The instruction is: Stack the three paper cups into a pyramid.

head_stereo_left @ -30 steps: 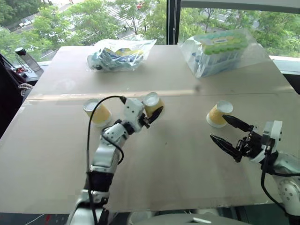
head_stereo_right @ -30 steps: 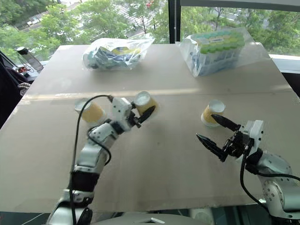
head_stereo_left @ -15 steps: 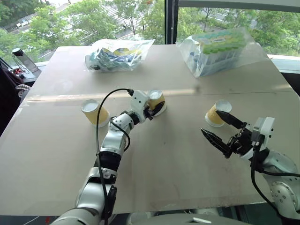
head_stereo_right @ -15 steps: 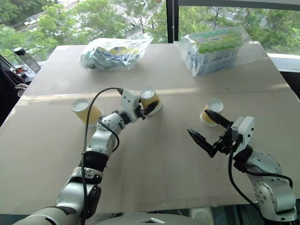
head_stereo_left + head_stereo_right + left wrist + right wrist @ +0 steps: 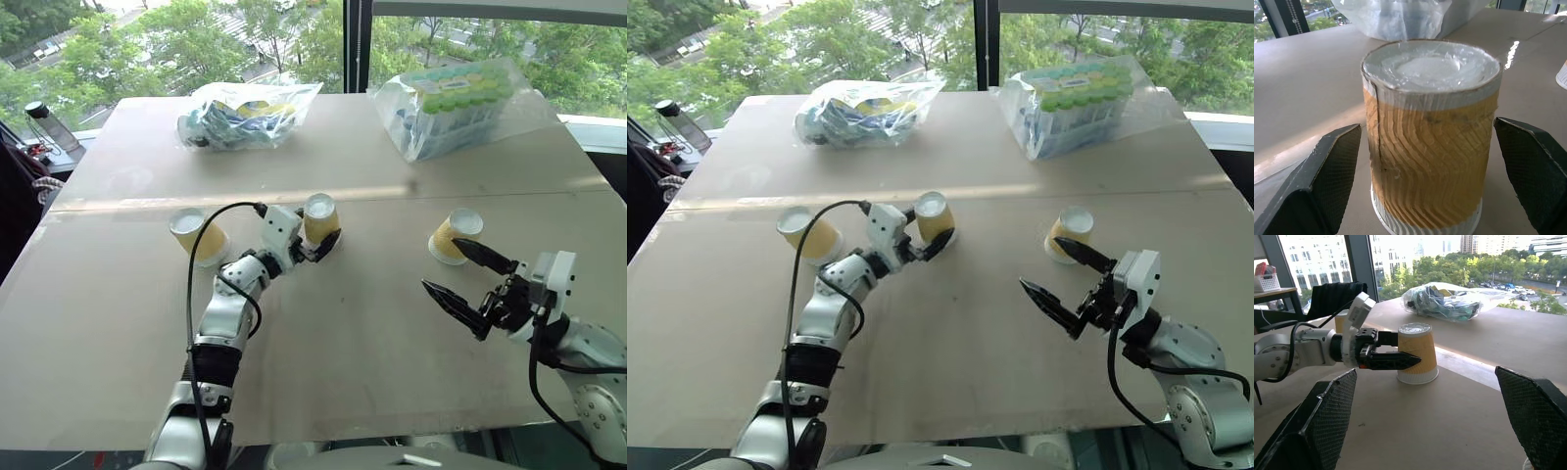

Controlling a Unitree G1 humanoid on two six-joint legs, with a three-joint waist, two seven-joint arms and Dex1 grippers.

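Yellow cup [image 5: 320, 221] now upright on table [image 5: 353, 333]; left tool [image 5: 315, 245] released it.

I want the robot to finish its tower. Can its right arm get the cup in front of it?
Probably yes. The right gripper is open, and the upside-down paper cup stands just beyond its fingertips on bare table, with nothing between them.

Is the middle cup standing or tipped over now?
Standing upside down: the middle cup rests on its white rim, base up, between the open left pincer fingers, untouched.
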